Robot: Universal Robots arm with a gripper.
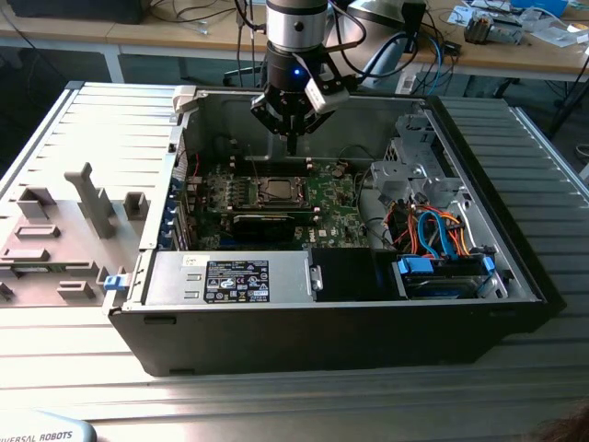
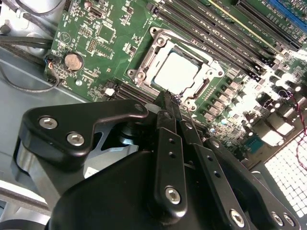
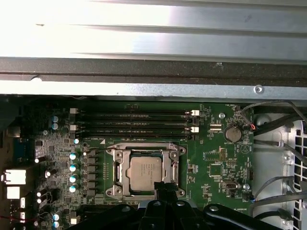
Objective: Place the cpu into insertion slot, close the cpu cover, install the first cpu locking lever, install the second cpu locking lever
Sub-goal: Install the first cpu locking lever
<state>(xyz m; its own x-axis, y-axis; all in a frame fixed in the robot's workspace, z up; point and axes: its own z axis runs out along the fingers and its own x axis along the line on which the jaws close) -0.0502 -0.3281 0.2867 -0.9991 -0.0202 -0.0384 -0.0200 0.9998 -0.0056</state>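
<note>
The cpu (image 3: 145, 169) lay already in the insertion slot (image 3: 113, 158), with the cpu cover (image 2: 202, 82) down around it. The hand (image 2: 169, 98) hung just above the slot's edge, fingers pressed together and holding nothing. For a lever, I judge a slow, steady push sideways under its hook was best.

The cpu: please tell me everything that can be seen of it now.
The cpu is a small flat square chip with a pale silver-grey metal top, faintly printed. It lies flat in the insertion slot at the middle of the green motherboard. The cpu cover, a silvery metal frame, lies closed around it, and the chip's top shows through the cover's window. In both wrist views the closed tips of the hand hang near the socket's edge; whether they touch anything I cannot tell.
</note>
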